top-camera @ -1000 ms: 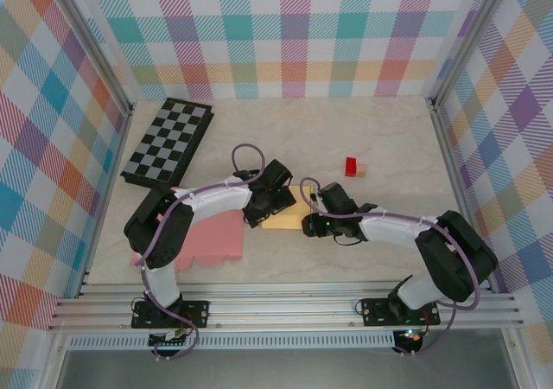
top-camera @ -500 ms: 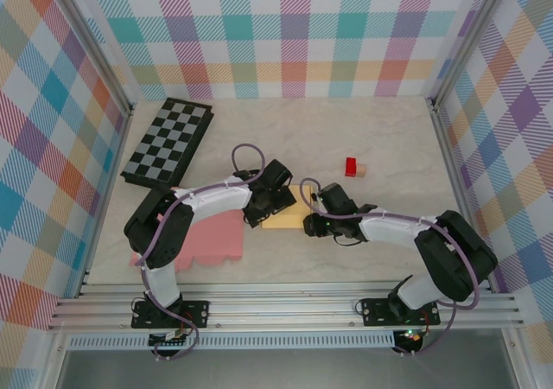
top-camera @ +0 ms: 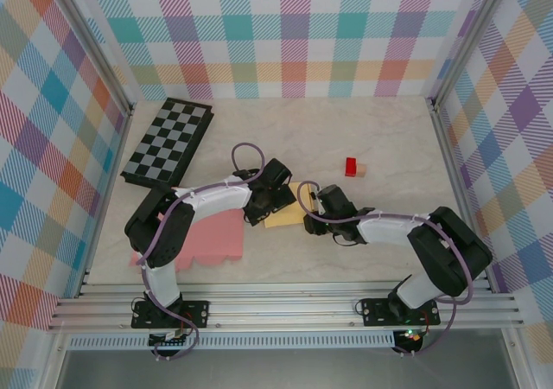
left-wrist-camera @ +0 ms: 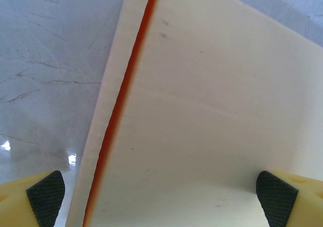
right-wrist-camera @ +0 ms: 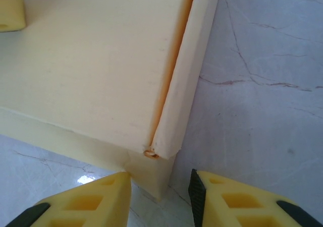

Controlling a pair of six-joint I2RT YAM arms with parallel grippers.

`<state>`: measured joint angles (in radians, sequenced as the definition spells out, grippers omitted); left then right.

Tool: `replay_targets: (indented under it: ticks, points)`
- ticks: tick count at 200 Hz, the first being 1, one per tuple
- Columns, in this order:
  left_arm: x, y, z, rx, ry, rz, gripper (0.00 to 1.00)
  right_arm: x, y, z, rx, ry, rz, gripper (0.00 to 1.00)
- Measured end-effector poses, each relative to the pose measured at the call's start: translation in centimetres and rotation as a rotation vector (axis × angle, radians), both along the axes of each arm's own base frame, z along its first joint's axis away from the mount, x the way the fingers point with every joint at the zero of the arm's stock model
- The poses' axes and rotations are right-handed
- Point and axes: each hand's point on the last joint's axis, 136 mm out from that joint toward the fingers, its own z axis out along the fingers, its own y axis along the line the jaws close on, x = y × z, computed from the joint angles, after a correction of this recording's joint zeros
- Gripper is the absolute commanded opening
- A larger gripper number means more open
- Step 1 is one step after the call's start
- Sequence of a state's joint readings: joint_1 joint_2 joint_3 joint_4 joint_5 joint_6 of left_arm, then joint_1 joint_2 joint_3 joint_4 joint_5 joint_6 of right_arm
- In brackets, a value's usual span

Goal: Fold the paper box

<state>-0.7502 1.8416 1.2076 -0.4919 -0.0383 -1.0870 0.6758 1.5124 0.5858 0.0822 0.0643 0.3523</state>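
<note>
Straddles the paper box (top-camera: 282, 217) on the table (top-camera: 389, 147) with left gripper (left-wrist-camera: 161, 199) spread wide, holding nothing; brackets its corner with right gripper (right-wrist-camera: 160, 196) half-open, empty. Risks skidding the box if pinched off-crease.

Top external: fixed high above and behind the 2 arm bases (top-camera: 168, 311), looking down on the whole table (top-camera: 389, 138) from far off.
Left wrist: very close, looking across the flat top of the paper box (left-wrist-camera: 212, 111).
Right wrist: equally close, facing 1 box corner and the table beside it.
Shared: the box, in all 3 views; the 2 wrist views face it from opposite sides.
</note>
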Motion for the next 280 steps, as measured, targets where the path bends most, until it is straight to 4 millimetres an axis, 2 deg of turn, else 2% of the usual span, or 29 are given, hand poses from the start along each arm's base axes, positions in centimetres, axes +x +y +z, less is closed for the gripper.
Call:
replay_targets:
  ticks: [46,92,119,172,230,280]
  points:
    - [0.0,0.0,0.0,0.000,-0.002,0.000,1.00,0.0,-0.6,0.5,-0.017,-0.014,-0.014,0.41]
    - [0.0,0.0,0.0,0.000,-0.001,0.000,1.00,-0.3,-0.8,3.4,0.038,-0.040,-0.046,0.41]
    - [0.1,-0.1,0.1,0.000,-0.002,-0.001,1.00,-1.0,-1.3,4.2,0.050,0.000,-0.086,0.40]
    - [0.1,0.0,0.5,0.021,0.007,-0.012,1.00,-2.4,-0.9,4.6,0.117,0.116,-0.143,0.39]
    - [0.3,0.1,1.8,0.059,0.001,-0.092,1.00,-2.6,-0.3,5.3,0.153,0.171,-0.172,0.37]
    - [3.0,-0.8,4.6,0.015,-0.101,-0.221,0.99,-3.1,0.1,4.0,0.164,0.254,-0.208,0.32]
